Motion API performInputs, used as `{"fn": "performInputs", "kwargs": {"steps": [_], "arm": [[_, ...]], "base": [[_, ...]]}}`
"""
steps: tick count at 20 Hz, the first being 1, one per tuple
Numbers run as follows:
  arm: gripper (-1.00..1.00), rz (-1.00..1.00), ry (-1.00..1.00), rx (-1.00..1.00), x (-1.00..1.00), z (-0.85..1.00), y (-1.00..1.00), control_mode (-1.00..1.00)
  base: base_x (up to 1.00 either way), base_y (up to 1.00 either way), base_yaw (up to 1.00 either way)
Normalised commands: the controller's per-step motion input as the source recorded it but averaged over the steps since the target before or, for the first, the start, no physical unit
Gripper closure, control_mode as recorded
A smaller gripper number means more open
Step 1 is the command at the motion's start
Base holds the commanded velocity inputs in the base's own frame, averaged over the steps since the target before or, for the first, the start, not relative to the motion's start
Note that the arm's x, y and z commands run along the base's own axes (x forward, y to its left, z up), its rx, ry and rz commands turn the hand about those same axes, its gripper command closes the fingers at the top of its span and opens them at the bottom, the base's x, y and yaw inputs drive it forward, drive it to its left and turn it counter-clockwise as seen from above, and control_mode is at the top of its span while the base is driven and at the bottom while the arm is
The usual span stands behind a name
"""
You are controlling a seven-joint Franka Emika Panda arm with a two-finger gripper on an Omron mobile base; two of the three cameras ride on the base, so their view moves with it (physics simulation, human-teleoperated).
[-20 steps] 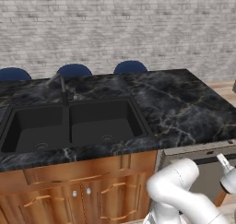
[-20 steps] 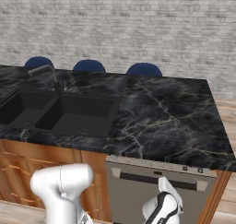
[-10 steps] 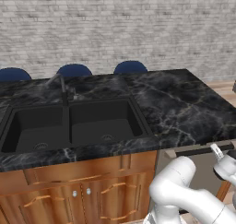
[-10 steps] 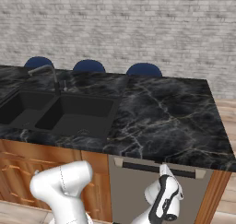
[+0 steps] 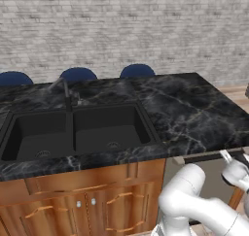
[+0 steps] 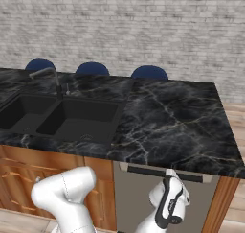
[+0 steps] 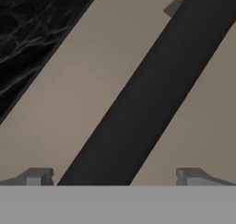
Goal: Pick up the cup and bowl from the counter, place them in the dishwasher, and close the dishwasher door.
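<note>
The dishwasher door (image 6: pixel 139 198) stands upright under the counter (image 6: pixel 177 122), its dark strip (image 6: pixel 143 170) running along the top edge. My gripper (image 6: pixel 170 173) is open right at that strip, pointing up at it. In the hand view the dark strip (image 7: pixel 143 94) crosses slantwise between my two fingertips (image 7: pixel 39 176), with the grey door (image 7: pixel 87 75) behind it and the counter (image 7: pixel 27 25) at the upper left. From the left base view the gripper (image 5: pixel 234 156) sits at the strip (image 5: pixel 206 157) below the counter's (image 5: pixel 194 109) edge. The cup and the bowl are out of view.
A black double sink (image 5: pixel 78 133) with a faucet (image 5: pixel 65 92) is set into the counter's left half. Brown wooden cabinets (image 5: pixel 87 201) stand left of the dishwasher. Blue stool backs (image 5: pixel 137 71) show behind the counter, before a grey brick wall.
My hand has pushed the slightly open dishwasher door shut at the dark strip at its top. The jaws have stayed wide apart.
</note>
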Motion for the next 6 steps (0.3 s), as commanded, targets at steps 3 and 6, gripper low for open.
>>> {"fn": "performInputs", "kwargs": {"steps": [3,6], "arm": [[-1.0,-0.02,0.0,0.0,0.77,-0.46,-0.24,-1.0],[-1.0,-0.02,0.0,0.0,0.79,-0.51,-0.25,-1.0]], "base": [[0.0,0.0,0.0],[0.0,0.0,0.0]]}}
